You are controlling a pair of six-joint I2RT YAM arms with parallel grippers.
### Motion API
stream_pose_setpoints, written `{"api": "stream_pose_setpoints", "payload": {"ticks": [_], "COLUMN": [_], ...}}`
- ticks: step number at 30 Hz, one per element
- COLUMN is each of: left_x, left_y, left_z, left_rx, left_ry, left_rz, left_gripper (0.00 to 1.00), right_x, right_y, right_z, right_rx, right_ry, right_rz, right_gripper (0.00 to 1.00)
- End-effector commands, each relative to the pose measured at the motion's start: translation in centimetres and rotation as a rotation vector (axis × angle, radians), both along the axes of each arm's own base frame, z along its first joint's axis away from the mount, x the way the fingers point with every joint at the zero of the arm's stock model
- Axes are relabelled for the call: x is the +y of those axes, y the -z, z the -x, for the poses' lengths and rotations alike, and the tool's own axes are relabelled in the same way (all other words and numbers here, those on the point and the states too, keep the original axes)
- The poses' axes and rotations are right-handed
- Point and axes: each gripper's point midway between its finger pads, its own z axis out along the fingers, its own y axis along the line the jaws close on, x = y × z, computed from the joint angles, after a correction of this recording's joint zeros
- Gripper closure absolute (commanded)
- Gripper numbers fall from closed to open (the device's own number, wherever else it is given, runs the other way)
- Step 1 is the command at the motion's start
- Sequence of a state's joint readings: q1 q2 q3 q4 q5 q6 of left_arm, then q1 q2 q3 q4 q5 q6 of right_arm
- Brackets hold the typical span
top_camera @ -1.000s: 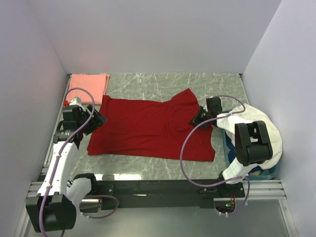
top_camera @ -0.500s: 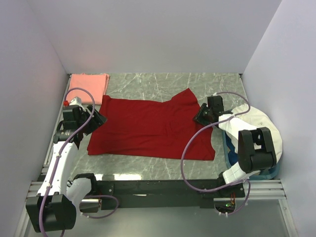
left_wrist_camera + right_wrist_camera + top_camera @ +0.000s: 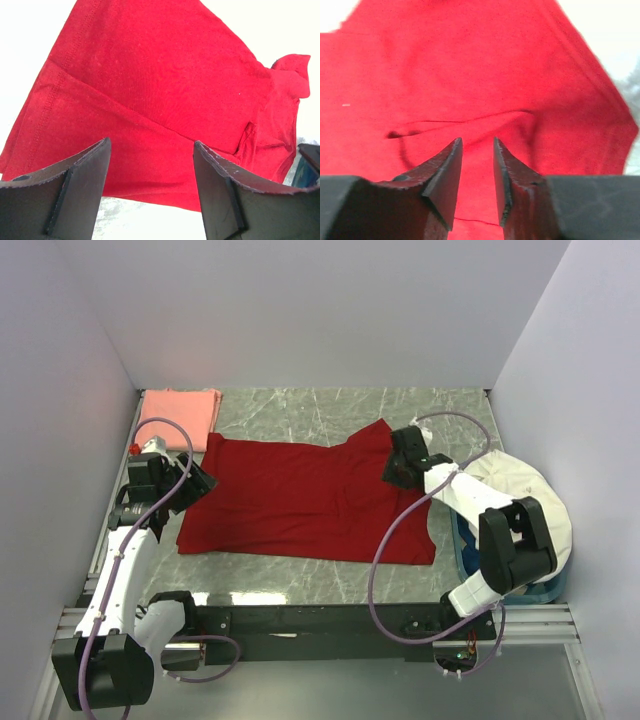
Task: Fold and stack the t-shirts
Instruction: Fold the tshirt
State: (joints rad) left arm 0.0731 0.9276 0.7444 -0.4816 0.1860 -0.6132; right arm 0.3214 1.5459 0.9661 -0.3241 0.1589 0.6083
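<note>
Sleeve of red shirt [image 3: 300,500] directly beneath right arm's [image 3: 455,490] barely parted, empty jaws; left arm's [image 3: 125,550] jaws wide, empty, at opposite hem.

What I cannot see

From above, my right gripper [image 3: 392,472] covers a corner of the red shirt [image 3: 300,500], my left gripper [image 3: 200,483] its side edge. In my right wrist view the shirt runs off the top and left edges, and whether my fingertips [image 3: 447,165] touch it I cannot tell. A white cloth [image 3: 510,485] hides most of the blue bin [image 3: 461,540].
</note>
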Motion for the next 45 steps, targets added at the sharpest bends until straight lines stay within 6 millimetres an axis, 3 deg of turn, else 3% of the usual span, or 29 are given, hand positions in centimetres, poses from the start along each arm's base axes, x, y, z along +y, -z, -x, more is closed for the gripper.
{"api": "stream_pose_setpoints", "payload": {"ticks": [1,6,10,19,31,39,45], "left_x": [0.0,0.0,-0.1,-0.1,-0.1,-0.1,-0.1], "left_y": [-0.3,-0.3,-0.3,-0.3,-0.3,-0.2,-0.3], "left_z": [-0.2,-0.2,-0.2,-0.2,-0.2,-0.2,-0.2], "left_rx": [-0.016,-0.016,-0.016,-0.016,-0.015,-0.013,-0.013], "left_ry": [0.009,0.009,0.014,0.014,0.013,0.016,0.015], "left_rz": [-0.017,-0.016,-0.016,-0.016,-0.018,-0.016,-0.017], "left_gripper": [0.28,0.28,0.28,0.28,0.27,0.27,0.27], "right_x": [0.0,0.6,0.5,0.6,0.0,-0.8,-0.7], "right_y": [-2.1,0.7,2.6,5.1,1.6,1.7,2.9], "right_z": [-1.3,-1.1,0.3,2.1,-0.2,-1.4,-1.7], "right_rx": [-0.058,0.006,0.048,0.096,0.02,0.022,0.058], "right_ry": [0.033,0.013,0.008,-0.006,0.02,0.047,0.032], "right_rz": [0.072,0.076,0.071,0.041,0.086,0.137,0.149], "right_gripper": [0.63,0.67,0.7,0.7,0.65,0.63,0.61]}}
